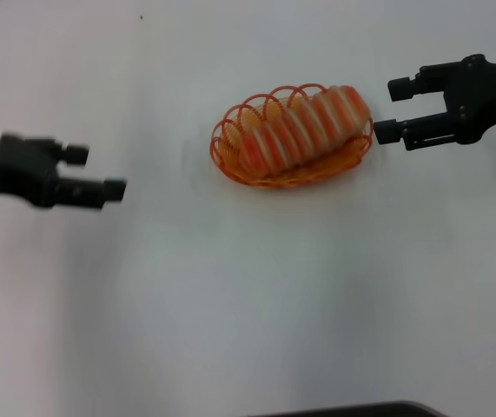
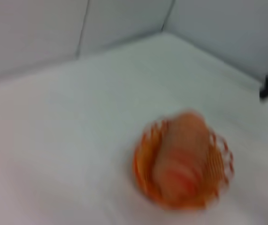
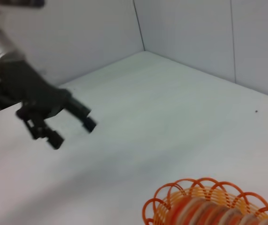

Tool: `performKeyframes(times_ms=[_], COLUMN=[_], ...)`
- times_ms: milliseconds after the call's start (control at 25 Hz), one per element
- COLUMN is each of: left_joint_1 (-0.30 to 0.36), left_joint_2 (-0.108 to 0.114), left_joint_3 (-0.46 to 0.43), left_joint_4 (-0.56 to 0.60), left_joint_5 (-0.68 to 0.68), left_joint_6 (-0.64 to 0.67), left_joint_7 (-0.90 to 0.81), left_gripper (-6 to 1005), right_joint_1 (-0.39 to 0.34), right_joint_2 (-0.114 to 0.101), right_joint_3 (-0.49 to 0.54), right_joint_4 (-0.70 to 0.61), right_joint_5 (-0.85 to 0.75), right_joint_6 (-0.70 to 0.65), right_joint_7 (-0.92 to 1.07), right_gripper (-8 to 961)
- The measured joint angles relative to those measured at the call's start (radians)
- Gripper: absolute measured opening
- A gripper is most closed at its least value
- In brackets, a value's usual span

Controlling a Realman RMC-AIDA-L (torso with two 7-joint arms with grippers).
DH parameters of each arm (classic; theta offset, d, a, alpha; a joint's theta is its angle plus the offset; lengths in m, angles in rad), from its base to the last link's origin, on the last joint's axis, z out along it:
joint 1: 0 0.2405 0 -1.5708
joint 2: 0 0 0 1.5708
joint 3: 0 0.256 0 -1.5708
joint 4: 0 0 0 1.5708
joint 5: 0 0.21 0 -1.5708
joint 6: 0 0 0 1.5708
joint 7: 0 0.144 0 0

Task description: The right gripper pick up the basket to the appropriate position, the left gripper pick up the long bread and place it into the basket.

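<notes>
- Now the long bread lies inside the basket, slanted, its upper end toward 2 o'clock and sticking out past the looped rim.
- The basket sits on the white surface, a little above the middle of the head view.
- The right gripper hangs at 3 o'clock of the basket, just beside its rim — jaws apart and holding nothing.
- The left gripper is well apart from the basket, out at 9 o'clock and slightly lower; its jaws are apart too, with nothing between them.
- From the left wrist view the bread fills the basket end-on.
- From the right wrist view the left gripper shows across the surface, far from the basket's loops.
</notes>
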Motion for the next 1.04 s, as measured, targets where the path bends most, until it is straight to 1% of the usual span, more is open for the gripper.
performKeyframes(times_ms=[40,120,240,360,560,800,1040], left_joint_1=[0.017,0.043,0.048,0.041,0.041,0.031,0.026], left_joint_2=[0.010,0.020,0.022,0.026,0.028,0.029,0.031], left_joint_3=[-0.017,-0.077,-0.177,-0.226,-0.239,-0.261,-0.266], left_joint_4=[-0.026,-0.066,-0.112,-0.146,-0.153,-0.148,-0.145], left_joint_5=[-0.008,-0.030,-0.044,-0.044,-0.044,-0.044,-0.044], left_joint_6=[0.020,0.070,0.141,0.172,0.176,0.177,0.179], left_joint_7=[0.019,0.066,0.126,0.147,0.151,0.147,0.143], left_gripper=[918,917,917,916,915,915,915], right_joint_1=[0.000,0.000,0.002,0.004,0.005,0.004,0.003], right_joint_2=[0.000,-0.002,-0.002,-0.003,-0.007,-0.008,-0.010], right_joint_3=[-0.002,-0.004,-0.005,-0.018,-0.048,-0.052,-0.051], right_joint_4=[0.000,0.000,0.000,0.000,0.000,-0.001,-0.001], right_joint_5=[0.000,0.000,0.000,0.000,-0.001,-0.002,-0.011], right_joint_6=[0.000,-0.001,-0.001,-0.001,0.003,0.006,0.007], right_joint_7=[0.002,0.007,0.010,0.013,0.028,0.031,0.031], right_gripper=[791,791,791,791,791,791,791])
